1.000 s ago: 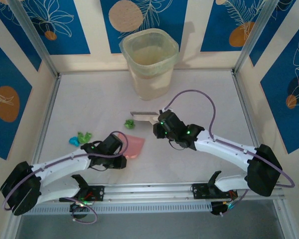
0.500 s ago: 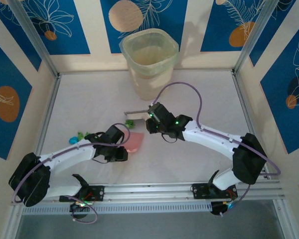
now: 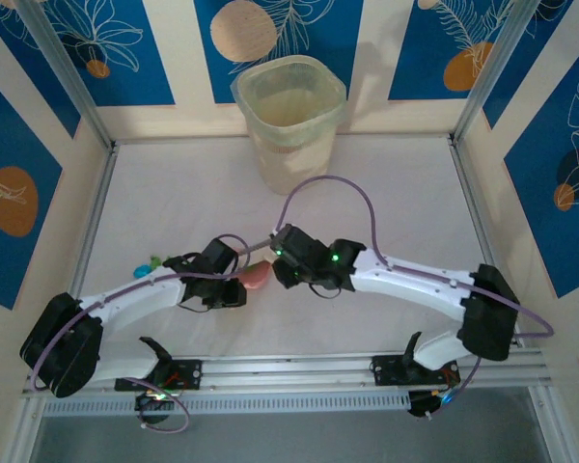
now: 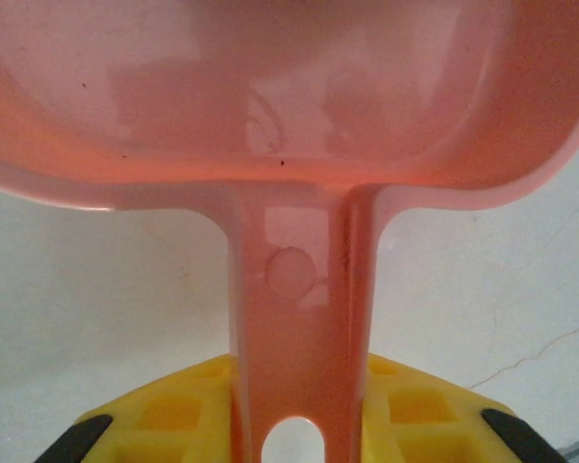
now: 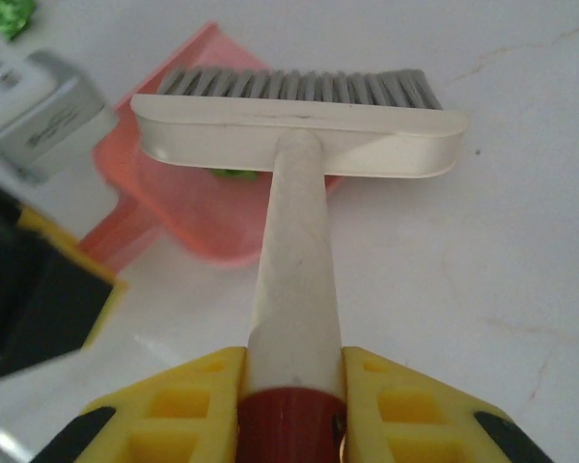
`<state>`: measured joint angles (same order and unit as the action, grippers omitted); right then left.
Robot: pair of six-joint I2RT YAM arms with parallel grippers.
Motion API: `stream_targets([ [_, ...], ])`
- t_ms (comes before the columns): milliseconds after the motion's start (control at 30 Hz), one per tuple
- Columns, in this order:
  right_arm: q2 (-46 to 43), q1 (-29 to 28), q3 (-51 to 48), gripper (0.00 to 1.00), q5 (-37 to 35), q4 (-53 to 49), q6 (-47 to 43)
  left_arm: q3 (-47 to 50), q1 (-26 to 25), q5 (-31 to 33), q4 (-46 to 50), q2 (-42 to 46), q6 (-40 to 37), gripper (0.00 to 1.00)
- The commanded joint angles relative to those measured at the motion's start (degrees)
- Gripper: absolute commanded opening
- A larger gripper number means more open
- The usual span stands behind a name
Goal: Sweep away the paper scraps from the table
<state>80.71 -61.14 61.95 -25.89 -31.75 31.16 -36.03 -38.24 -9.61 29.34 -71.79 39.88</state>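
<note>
The white bench (image 3: 386, 193), between blue-and-cream walls (image 3: 116, 48), carries paper scraps (image 3: 152, 260) at centre-left, with one green scrap (image 5: 234, 174) in the pink dustpan (image 5: 174, 222). Left jaws pinch its handle; right jaws pinch the brush (image 5: 299, 145) handle.

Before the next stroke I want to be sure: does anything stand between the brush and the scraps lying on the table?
Yes. The left gripper and the dustpan it holds stand between the brush, in the right gripper, and the scraps farther left. One green scrap lies under the brush head, on the dustpan.
</note>
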Motion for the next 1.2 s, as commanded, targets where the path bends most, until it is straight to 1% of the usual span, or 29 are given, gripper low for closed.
stream_targets([
  [0, -5.5, -1.72, -2.85, 0.0, -2.3, -1.34, 3.04, 1.29, 0.64, 1.0, -1.16, 1.58, -1.73, 0.0],
  [133, -9.63, -3.26, -5.49, 0.0, -5.34, -1.62, 6.12, 2.62, 0.48, 1.11, -2.28, 4.44, -2.21, 0.0],
  [233, -12.5, -3.54, -6.88, 0.0, -9.18, -2.64, 9.15, 2.75, -0.15, 2.11, -1.5, 6.41, -2.76, 0.0],
  [367, -17.98, -3.54, -9.8, 0.0, -12.21, -1.77, 12.24, 2.14, -1.61, 3.67, 0.08, 8.03, -2.8, 0.0],
  [533, -28.77, -3.61, -16.04, 0.0, -16.25, 1.07, 14.93, -0.34, -4.23, 6.19, 3.45, 9.42, -3.29, 0.0],
  [667, -36.5, -3.5, -19.85, 0.0, -20.39, -1.82, 17.56, -3.3, -5.53, 7.36, 6.55, 10.49, -3.89, 0.0],
  [900, -46.73, -3.15, -24.04, 0.0, -25.04, -11.93, 23.22, -10.59, -5.72, 9.44, 13.84, 12.63, -6.4, 0.0],
  [1033, -48.51, -2.28, -25.59, 0.0, -25.13, -15.08, 24.84, -17.61, -5.71, 10.51, 19.47, 12.35, -8.55, 0.0],
  [1167, -48.36, -1.85, -27.1, 0.0, -24.51, -14.18, 24.79, -26.6, -5.66, 11.46, 24.39, 10.25, -10.31, 0.0],
])
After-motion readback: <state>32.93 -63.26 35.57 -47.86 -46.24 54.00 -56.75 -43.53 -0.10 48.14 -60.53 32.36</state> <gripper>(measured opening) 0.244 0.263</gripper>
